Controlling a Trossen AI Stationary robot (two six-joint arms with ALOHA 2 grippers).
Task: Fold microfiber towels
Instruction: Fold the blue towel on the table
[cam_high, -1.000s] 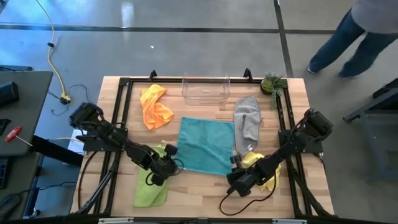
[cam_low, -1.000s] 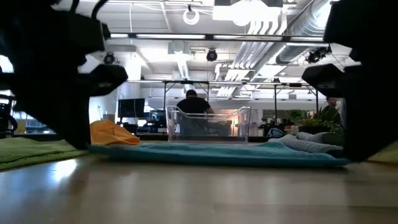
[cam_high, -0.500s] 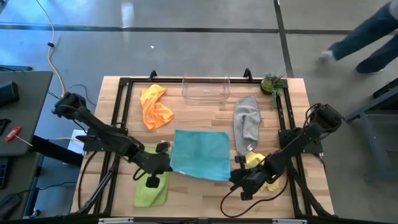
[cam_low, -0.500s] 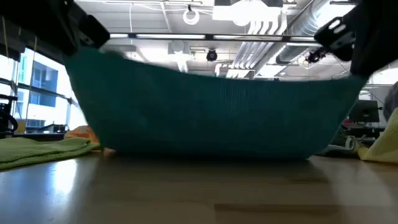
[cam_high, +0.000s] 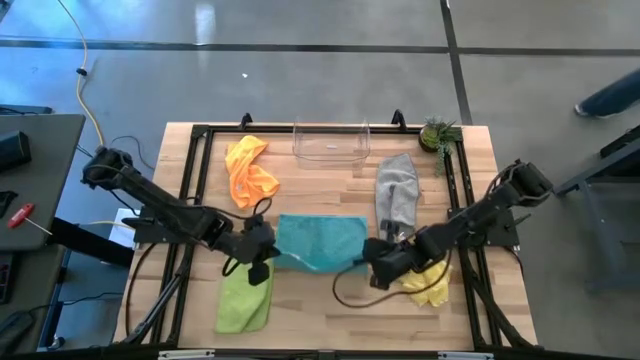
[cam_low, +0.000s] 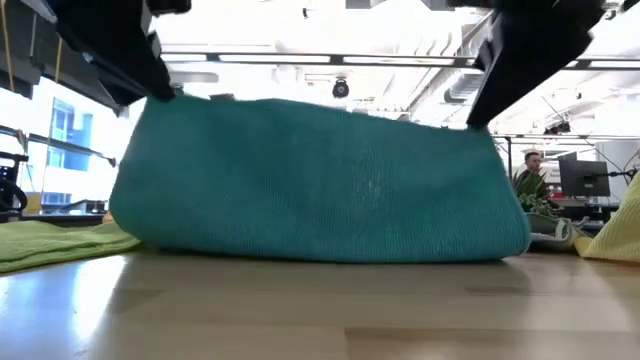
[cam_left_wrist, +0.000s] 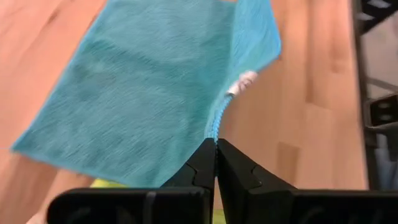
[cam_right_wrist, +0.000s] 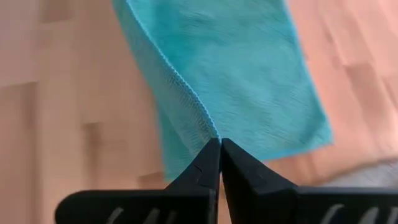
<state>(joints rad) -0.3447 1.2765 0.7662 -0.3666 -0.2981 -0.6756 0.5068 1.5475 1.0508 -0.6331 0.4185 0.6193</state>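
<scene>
Holding the teal towel (cam_high: 318, 243) up by two corners, left gripper (cam_high: 262, 240) and right gripper (cam_high: 380, 256) pinch it shut.
Lime towel (cam_high: 243, 300), yellow towel (cam_high: 428, 284) and grey towel (cam_high: 397, 196) flank it; the lifted cloth hides the clear bin (cam_high: 331, 143) in the low view.

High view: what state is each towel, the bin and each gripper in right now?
Teal towel: lifted, half folded.
Orange towel: crumpled.
Grey towel: loosely folded.
Yellow towel: crumpled.
Lime green towel: flat.
Clear plastic bin: upright, empty.
Left gripper: shut on teal towel.
Right gripper: shut on teal towel.
</scene>
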